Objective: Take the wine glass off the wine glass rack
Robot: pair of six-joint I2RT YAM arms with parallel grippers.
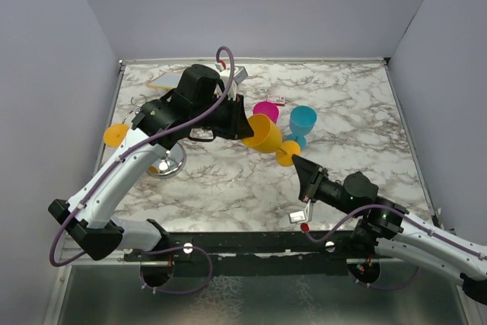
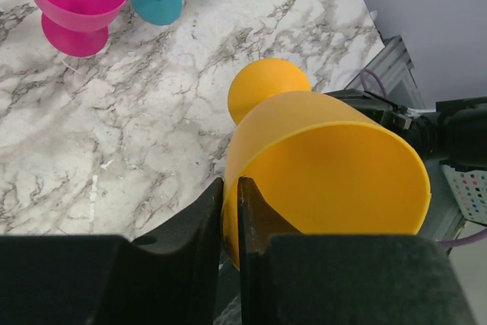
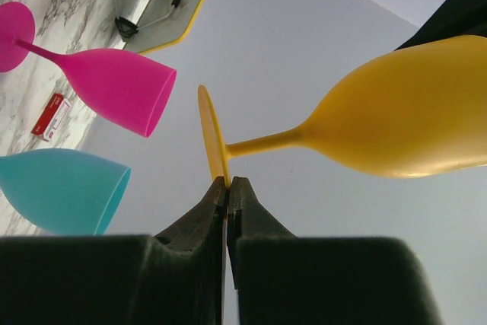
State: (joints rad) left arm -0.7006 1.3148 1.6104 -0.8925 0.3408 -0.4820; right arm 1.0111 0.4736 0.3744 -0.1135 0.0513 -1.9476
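The right arm's fingers (image 3: 227, 182) are closed on the thin edge of the foot (image 3: 213, 135) of the orange wine glass (image 3: 396, 119), with almost no gap showing between them. In the top view these fingers (image 1: 295, 160) reach in from the near right corner toward the middle of the surface (image 1: 358, 135).

The orange wine glass (image 1: 265, 135) is held off the surface near its centre. It is tipped onto its side, foot toward the near edge and bowl toward the far left. The left arm's fingers (image 2: 230, 188) pinch the rim of its bowl (image 2: 335, 165), the wall of the bowl caught in the narrow slit between them. From above, that left gripper (image 1: 245, 129) comes in from the left side.

Just beyond the held glass, a pink wine glass (image 1: 266, 110) and a blue wine glass (image 1: 302, 119) stand upright on the surface, near each other.

The wine glass rack (image 1: 169, 162) stands toward the left edge, its shiny round base partly under the left arm, well apart from the held glass. A round orange piece (image 1: 116, 135) sits at the left edge near it; whether it hangs from the rack cannot be told.

A small red and white card (image 1: 276, 100) lies behind the pink glass. In the far left corner lies a flat board (image 1: 163, 80) with a yellow edge.
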